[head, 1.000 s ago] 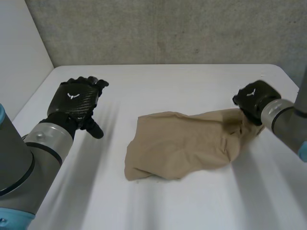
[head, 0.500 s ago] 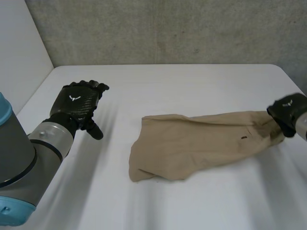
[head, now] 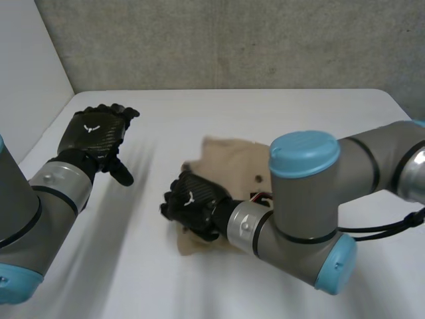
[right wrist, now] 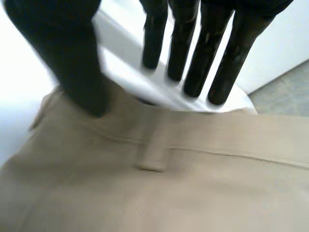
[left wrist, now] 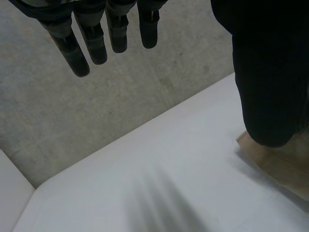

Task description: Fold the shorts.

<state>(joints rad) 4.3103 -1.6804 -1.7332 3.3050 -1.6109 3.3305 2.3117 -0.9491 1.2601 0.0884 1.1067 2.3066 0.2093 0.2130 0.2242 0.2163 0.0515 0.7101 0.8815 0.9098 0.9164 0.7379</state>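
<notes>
The tan shorts [head: 229,163] lie bunched at the middle of the white table [head: 279,109], partly under the right arm; the right hand [head: 192,206] rests over their end nearest the table's left edge, fingers [right wrist: 193,58] straight past the waistband, gripping nothing; the left hand [head: 93,136] hovers near the left edge, fingers [left wrist: 91,38] straight, empty.

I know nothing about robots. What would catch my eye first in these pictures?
First, the big grey right arm: it reaches across the white table and covers much of the tan shorts, with its black right hand open at their waistband edge. On the other side, the left hand hovers open above bare table, holding nothing.
</notes>
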